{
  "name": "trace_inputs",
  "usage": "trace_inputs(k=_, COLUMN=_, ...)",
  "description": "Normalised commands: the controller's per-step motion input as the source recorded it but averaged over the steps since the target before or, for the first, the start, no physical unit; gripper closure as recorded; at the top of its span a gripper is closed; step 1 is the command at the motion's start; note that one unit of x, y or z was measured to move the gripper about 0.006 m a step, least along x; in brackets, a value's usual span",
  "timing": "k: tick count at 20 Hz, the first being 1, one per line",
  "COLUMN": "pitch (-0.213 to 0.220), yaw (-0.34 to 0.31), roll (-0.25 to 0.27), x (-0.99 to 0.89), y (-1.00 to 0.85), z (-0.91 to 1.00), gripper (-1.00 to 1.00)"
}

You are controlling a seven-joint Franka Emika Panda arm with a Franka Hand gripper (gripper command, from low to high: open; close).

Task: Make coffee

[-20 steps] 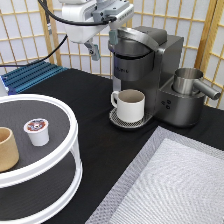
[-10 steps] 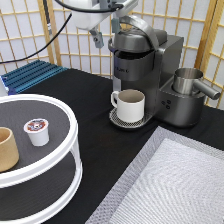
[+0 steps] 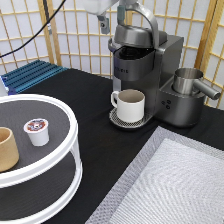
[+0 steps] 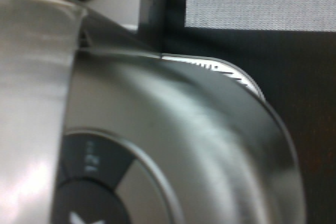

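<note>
From my remote station I see the gripper (image 3: 114, 11) at the top edge of the exterior view, above the lid of the coffee machine (image 3: 145, 75); most of the hand is cut off by the frame, only two dark fingers and part of the white body show, and I cannot tell whether it is open or closed. It holds nothing that I can see. The machine's curved metal handle arches over the lid just beside the hand. A white handled mug (image 3: 129, 104) stands on the round drip tray under the machine's spout. A metal pitcher (image 3: 189, 82) sits on the machine's right-hand side, its handle running toward the right edge. The coffee pod (image 3: 37, 131) stands upright on the upper tier of the white two-tier round stand (image 3: 73, 145) at the lower left, well apart from the gripper. A tan cup (image 3: 7, 148) stands near it, partly cut off by the left edge. A grey mat (image 3: 172, 190) fills the lower right. The wrist view shows mostly a close brushed-metal surface of the coffee machine (image 4: 187, 130) with a dark round panel whose markings I cannot read.
</note>
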Motion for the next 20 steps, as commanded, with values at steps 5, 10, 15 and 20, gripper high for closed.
trace_inputs(k=5, pitch=0.164, yaw=0.0, roll=-0.182, x=0.71, y=0.62, z=0.5, gripper=-1.0)
trace_inputs(k=10, pitch=0.02, yaw=-0.024, roll=-0.267, x=0.56, y=0.65, z=0.37, gripper=-1.0)
trace_inputs(k=15, pitch=0.0, yaw=-0.038, roll=-0.27, x=0.44, y=0.73, z=0.27, gripper=-1.0)
trace_inputs(k=20, pitch=0.045, yaw=-0.022, roll=-0.241, x=0.47, y=0.72, z=0.17, gripper=-1.0)
